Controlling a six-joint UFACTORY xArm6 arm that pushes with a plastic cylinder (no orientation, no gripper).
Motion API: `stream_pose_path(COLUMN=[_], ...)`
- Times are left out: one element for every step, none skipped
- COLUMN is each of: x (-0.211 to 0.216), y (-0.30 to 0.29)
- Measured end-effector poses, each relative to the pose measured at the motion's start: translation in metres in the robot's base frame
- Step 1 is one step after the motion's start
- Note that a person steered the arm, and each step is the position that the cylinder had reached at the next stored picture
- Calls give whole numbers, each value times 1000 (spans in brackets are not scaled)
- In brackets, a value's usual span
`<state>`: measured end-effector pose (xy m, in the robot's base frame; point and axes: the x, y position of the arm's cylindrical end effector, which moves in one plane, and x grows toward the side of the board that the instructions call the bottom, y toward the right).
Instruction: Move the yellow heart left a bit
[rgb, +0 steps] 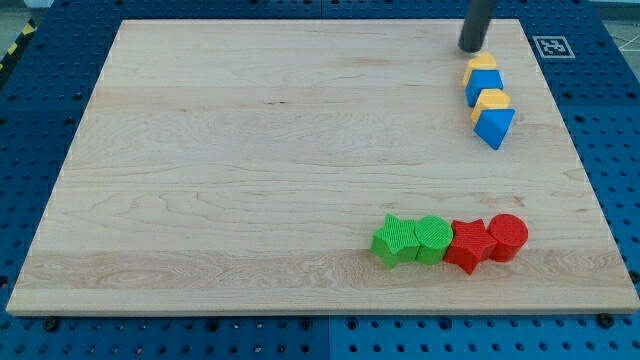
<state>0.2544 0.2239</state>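
Observation:
Two yellow blocks sit in a tight column near the view's upper right. The upper yellow block (482, 63) rests against a blue block (484, 85). The lower yellow block (491, 99) touches a blue triangle (494, 126) below it. I cannot tell which yellow block is the heart. My tip (471, 47) is just above and slightly left of the upper yellow block, very close to it or touching it.
A row of touching blocks lies near the view's bottom right: green star (396, 240), green circle (433, 237), red star (468, 245), red circle (507, 236). The wooden board's (250, 150) right edge runs close to the blue and yellow column. A marker tag (551, 45) sits off the top right corner.

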Motion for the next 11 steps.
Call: stream_pose_path(x=[0, 2, 10, 17, 21, 28, 33, 41, 41, 42, 42], y=[23, 44, 49, 47, 45, 41, 38, 37, 13, -6, -18])
